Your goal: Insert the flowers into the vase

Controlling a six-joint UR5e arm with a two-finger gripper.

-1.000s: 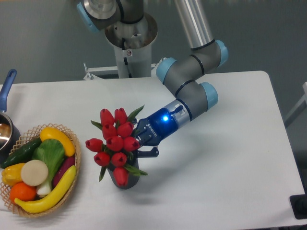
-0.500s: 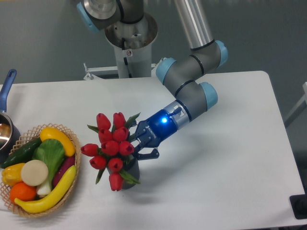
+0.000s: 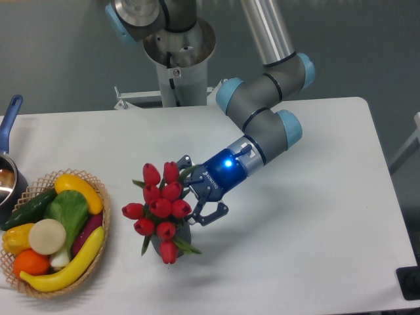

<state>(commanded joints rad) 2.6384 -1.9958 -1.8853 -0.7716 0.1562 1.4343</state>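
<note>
A white surface (image 3: pixel 295 216) carries everything. At its left edge, a woven basket (image 3: pixel 98 249) is filled with fruit and vegetables. Near the front edge, left of centre, the flowers (image 3: pixel 161 203) are seen standing in the vase (image 3: pixel 178 235), largely hiding it. The pincer (image 3: pixel 197 191) is spread open just beside them, holding nothing.

UR5e arm (image 3: pixel 266 39): silver-grey tubular links, dark grey joint housings with light blue end caps. Wrist section glossy blue, bearing a lit blue-white spot and small white lettering, illegible. Gripper (image 3: pixel 197 190): two dark blue-black metal fingers. Base: round grey pedestal.
</note>
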